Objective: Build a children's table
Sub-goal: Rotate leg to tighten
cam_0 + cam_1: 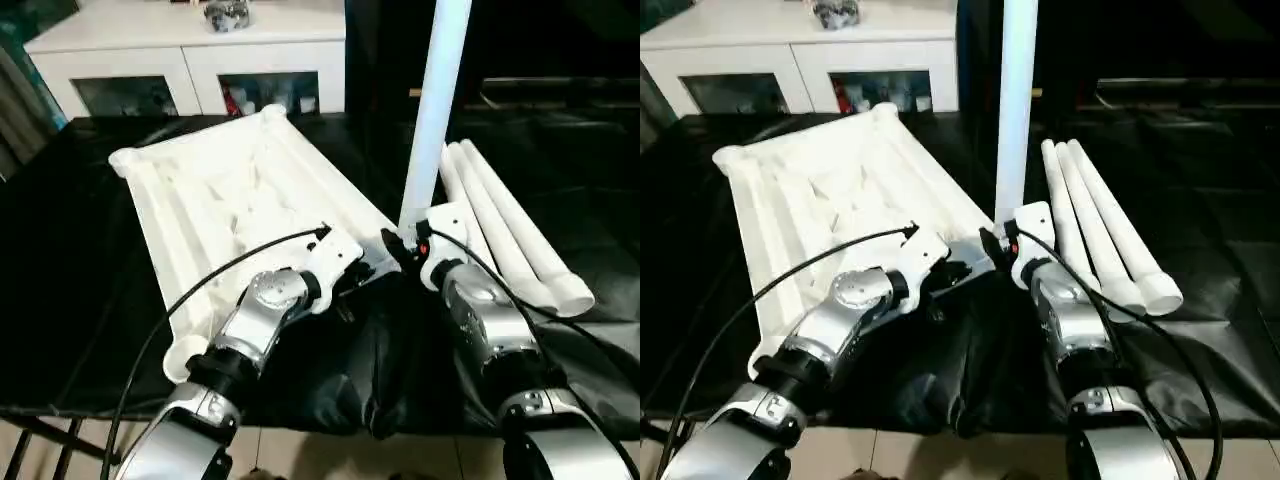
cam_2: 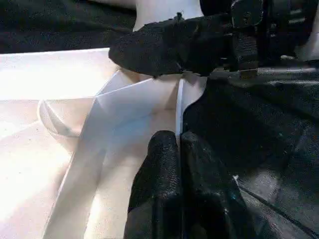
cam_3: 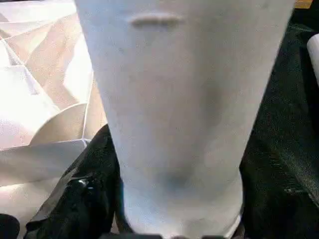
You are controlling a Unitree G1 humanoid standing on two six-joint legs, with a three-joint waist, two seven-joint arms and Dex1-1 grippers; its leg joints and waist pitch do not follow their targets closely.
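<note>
At the far left stands a white cabinet [image 1: 185,45] with glass-fronted doors; no brand, label or writing can be read anywhere. In front of it, on a black cloth-covered work surface [image 1: 70,250], lies the white plastic rectangular tabletop [image 1: 225,205], ribbed underside up, running from the far left toward the near centre. The left gripper [image 2: 179,149] sits at the tabletop's near right corner, its two black fingers pressed together with a thin white edge of the tabletop pinched between their tips. Just right of it, one long white tapered tube leg [image 1: 437,110] stands upright at that same corner, its lower end at the round corner socket. The right gripper [image 1: 408,243] is at the base of this upright leg, its fingers spread wide around the tube and holding it. Farther right, three more white tube legs [image 1: 510,230] lie side by side on the black cloth, touching one another, well apart from the tabletop.
</note>
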